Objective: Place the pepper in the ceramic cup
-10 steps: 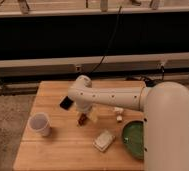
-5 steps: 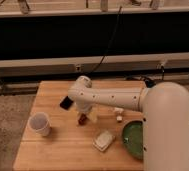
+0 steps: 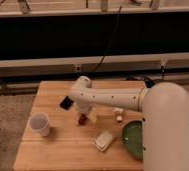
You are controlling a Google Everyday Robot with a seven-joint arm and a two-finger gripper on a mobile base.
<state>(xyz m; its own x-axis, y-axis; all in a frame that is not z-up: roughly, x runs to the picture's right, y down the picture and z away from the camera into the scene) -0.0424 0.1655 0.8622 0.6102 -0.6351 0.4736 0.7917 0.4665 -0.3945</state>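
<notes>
The small dark red-brown pepper (image 3: 81, 119) is near the middle of the wooden table (image 3: 63, 155), right under my gripper (image 3: 84, 113). The gripper points down from the white arm (image 3: 108, 98) and sits on or just above the pepper; I cannot tell whether it holds it. The white ceramic cup (image 3: 40, 123) stands upright on the table's left side, well left of the gripper and apart from it.
A black phone (image 3: 66, 103) lies just left of the arm's wrist. A green bowl (image 3: 133, 139) sits at the right, partly behind the robot's white body (image 3: 170, 130). A pale flat packet (image 3: 104, 141) lies in front of the gripper. A small white item (image 3: 119, 118) lies to the right.
</notes>
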